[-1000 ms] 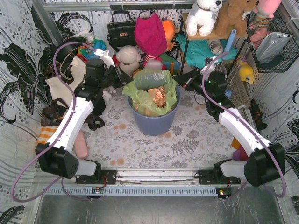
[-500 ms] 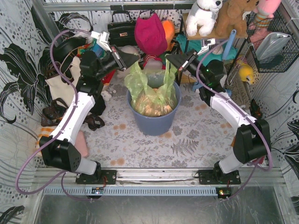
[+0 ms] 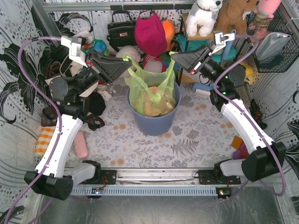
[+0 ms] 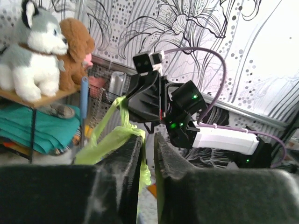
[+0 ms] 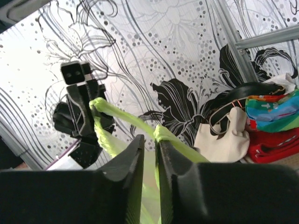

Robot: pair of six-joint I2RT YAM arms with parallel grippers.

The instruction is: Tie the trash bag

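Note:
The trash bag, thin light-green plastic with tan paper scraps showing through, sits in the round blue-grey bin at the middle of the table. My left gripper is slightly open, with the bag's left rim corner looped over a finger, and holds it up above the bin. My right gripper is slightly open, with the right rim corner looped over a finger, also raised. In the left wrist view green plastic hangs over one finger of the left gripper and stretches across to the right gripper. In the right wrist view a green strip hangs over one finger of the right gripper.
Behind the bin lie a black handbag, a magenta cap and soft toys. A shelf with plush dogs stands at the back right, beside a wire basket. A pink roll and bags lie at the left.
Both grippers have risen from the bin's rim and moved up and back, each with a corner of the bag. The bag's rim is now pulled up into two raised strips.

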